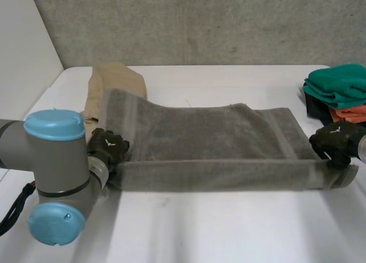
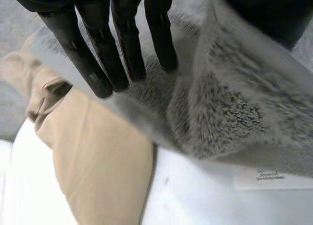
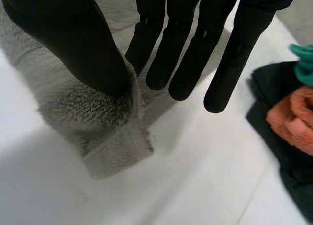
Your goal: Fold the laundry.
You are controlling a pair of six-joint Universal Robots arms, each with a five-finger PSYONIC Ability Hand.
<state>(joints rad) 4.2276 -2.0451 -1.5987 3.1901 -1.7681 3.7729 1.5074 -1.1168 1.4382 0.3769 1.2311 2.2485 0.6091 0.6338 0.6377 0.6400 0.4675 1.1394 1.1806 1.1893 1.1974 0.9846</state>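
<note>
- grey towel (image 1: 211, 137) lies spread lengthwise across the middle of the white tabletop (image 1: 229, 228); its near long edge is raised and turned over into a narrow band, and the rest is flat in one layer
- left robot hand (image 1: 107, 147) is at the towel's near-left corner: straight fingers (image 2: 124, 49) on one face and the thumb on the other, so we read it as pinching the corner
- right robot hand (image 1: 336, 142) is at the towel's near-right corner: the thumb presses into the pile with straight fingers behind the edge, so it is clamped on the towel too
- progress, our call: the first lengthwise fold has only begun; the near edge is up but has not been carried to the far edge
- left for the towel: lay the near edge over, flatten it, then fold at least once more crosswise
- tan garment (image 1: 111, 77) sticks out from under the towel's far-left corner, rumpled and unfolded, so it looks untouched
- teal cloth (image 1: 337, 84) and orange cloth (image 1: 349, 112) sit stacked beyond the towel's right end, apart from it; both look already folded
- overall we judge it early to midway: two pieces stacked, one in hand, one waiting
</note>
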